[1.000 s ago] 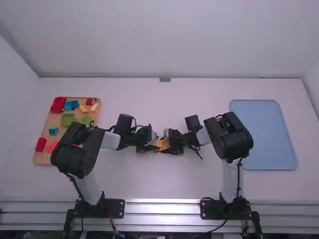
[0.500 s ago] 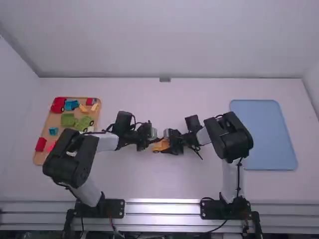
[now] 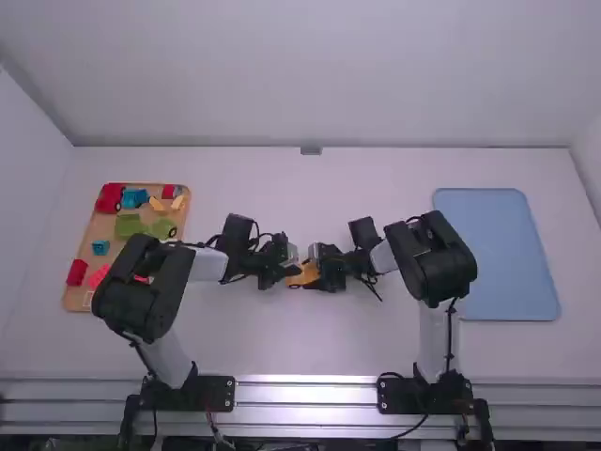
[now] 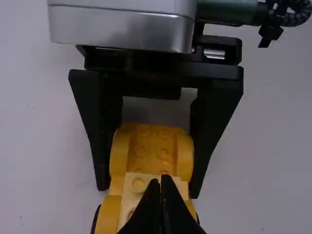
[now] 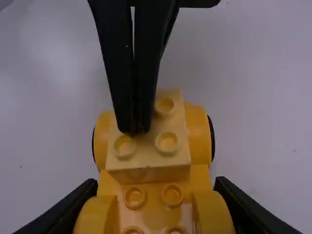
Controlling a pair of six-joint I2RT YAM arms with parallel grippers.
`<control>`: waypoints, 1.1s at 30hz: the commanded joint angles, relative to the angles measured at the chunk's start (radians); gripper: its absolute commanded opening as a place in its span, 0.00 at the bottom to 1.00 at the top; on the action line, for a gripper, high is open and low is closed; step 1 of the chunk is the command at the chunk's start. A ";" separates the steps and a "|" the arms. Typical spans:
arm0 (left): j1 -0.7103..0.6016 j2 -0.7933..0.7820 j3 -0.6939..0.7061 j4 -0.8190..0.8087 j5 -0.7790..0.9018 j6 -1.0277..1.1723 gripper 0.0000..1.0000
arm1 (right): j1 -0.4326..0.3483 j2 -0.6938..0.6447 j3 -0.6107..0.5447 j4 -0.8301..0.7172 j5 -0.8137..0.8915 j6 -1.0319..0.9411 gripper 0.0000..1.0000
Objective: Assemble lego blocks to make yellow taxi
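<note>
gripping the yellow car body (image 4: pixel 152 157) mid-table (image 3: pixel 310 348) by its likely light, rigid sides, the best hold, the right gripper (image 4: pixel 148 189) faces the left gripper (image 5: pixel 134 128), closed at the pale block (image 5: pixel 146 155) on top.

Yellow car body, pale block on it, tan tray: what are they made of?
Car body: looks like hard moulded plastic, semi-gloss; round studs and soft highlights on the curved sides.
Pale block: likely the same plastic, smooth; crisp edges, moulded studs.
Tan tray: possibly wood, matte; tan tone suggests it, but could be wood-coloured plastic.
</note>
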 commanded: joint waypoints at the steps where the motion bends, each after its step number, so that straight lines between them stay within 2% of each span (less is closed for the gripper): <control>1: 0.006 0.077 -0.029 -0.036 -0.180 -0.020 0.02 | 0.002 0.014 -0.017 -0.014 0.046 0.017 0.52; 7: 0.000 0.081 -0.029 -0.090 -0.349 -0.094 0.02 | 0.002 0.014 -0.017 -0.014 0.047 0.017 0.52; 16: 0.010 0.051 -0.028 -0.083 -0.341 -0.100 0.02 | 0.002 0.014 -0.017 -0.014 0.047 0.017 0.52; 24: 0.010 -0.064 -0.029 -0.175 -0.341 -0.070 0.02 | 0.002 0.014 -0.017 -0.014 0.054 0.017 0.52; 33: 0.000 0.017 -0.042 -0.039 -0.227 -0.074 0.02 | 0.002 0.014 -0.017 -0.014 0.054 0.017 0.52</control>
